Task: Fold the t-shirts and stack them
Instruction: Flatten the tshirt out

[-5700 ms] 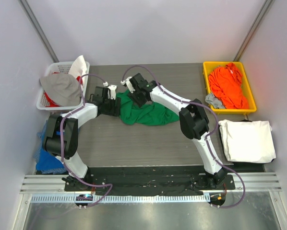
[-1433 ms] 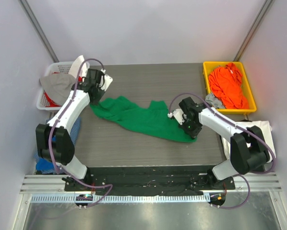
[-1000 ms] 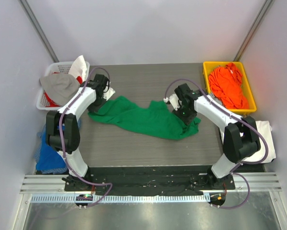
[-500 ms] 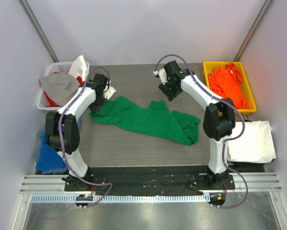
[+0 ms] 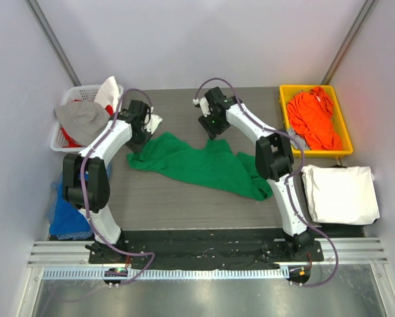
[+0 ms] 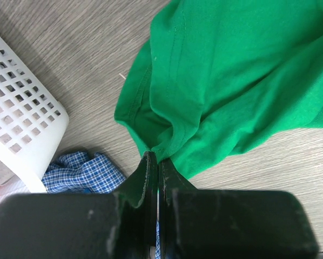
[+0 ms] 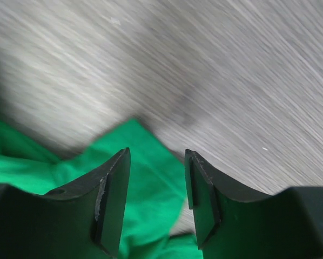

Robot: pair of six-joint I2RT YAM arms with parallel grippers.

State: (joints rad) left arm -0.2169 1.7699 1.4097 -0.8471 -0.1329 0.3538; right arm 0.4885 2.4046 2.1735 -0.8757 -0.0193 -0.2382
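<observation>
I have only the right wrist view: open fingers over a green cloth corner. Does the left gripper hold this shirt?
Observer: Yes, the left gripper is shut on an edge of the green t-shirt, beside the white basket.
Operator: Where is the orange one?
Observer: The orange t-shirt lies crumpled in the yellow bin, far right.
Operator: And the white one?
Observer: The white t-shirt lies folded at the near right.

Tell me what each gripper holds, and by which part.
The left gripper pinches the bright green cotton t-shirt by its bunched hemmed edge; right gripper, open, holds nothing.
</observation>
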